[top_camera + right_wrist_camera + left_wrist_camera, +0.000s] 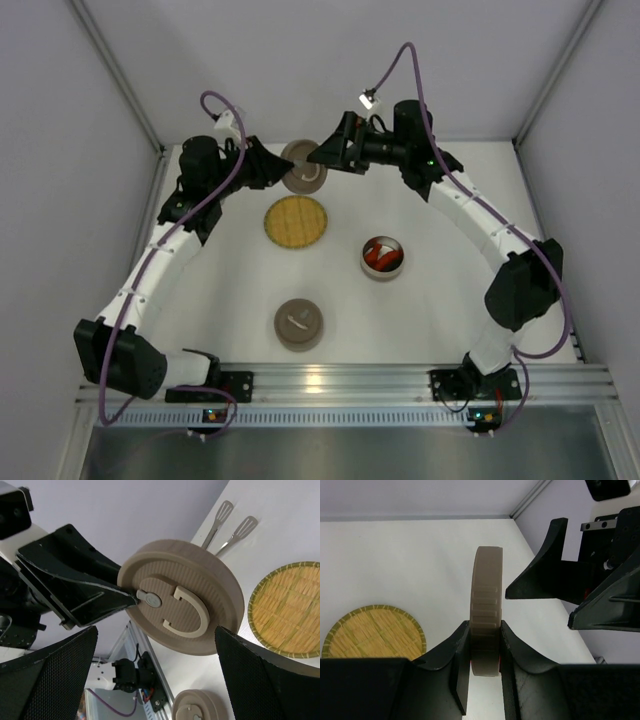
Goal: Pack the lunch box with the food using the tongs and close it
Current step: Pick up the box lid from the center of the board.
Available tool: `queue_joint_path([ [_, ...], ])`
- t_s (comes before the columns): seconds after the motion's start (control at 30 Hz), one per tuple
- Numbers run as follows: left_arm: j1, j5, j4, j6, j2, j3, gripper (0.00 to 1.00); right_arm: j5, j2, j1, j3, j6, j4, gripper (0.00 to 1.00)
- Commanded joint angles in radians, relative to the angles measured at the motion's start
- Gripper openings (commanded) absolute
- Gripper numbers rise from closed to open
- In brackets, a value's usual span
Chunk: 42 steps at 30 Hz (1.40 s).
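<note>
Left gripper (485, 652) clamps the rigid, apparently light round tan lid (487, 590) by its ribbed rim. Right gripper (156, 630) stands wide, empty. Tongs (220, 522): thin, slippery metal; grasp mid-arms.

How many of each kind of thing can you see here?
Round taupe lids: 2
Yellow woven plate: 1
Round lunch box with red food: 1
Metal tongs: 1
Total: 5

White table (230, 290), pale grey walls (300, 60), metal rail (340, 380)
</note>
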Motion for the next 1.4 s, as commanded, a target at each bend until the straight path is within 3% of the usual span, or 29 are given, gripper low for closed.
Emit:
queue_joint_path([
  [0.0, -0.005, -0.001, 0.087, -0.013, -0.032, -0.032, 0.00, 0.029, 0.008, 0.011, 0.024, 0.073, 0.107, 0.99],
  [0.43, -0.005, -0.013, 0.112, -0.047, -0.004, -0.004, 0.00, 0.106, 0.031, 0.042, -0.040, 0.096, 0.088, 0.97],
  [0.77, -0.005, -0.004, 0.156, -0.054, 0.002, -0.021, 0.00, 0.057, 0.060, 0.069, -0.048, 0.157, 0.135, 0.96],
  [1.1, -0.009, 0.018, 0.179, -0.070, -0.002, -0.065, 0.00, -0.029, 0.068, 0.070, -0.065, 0.223, 0.307, 0.93],
  [1.37, -0.010, 0.004, 0.186, -0.076, -0.005, -0.113, 0.00, -0.081, 0.023, 0.057, -0.108, 0.287, 0.472, 0.81],
])
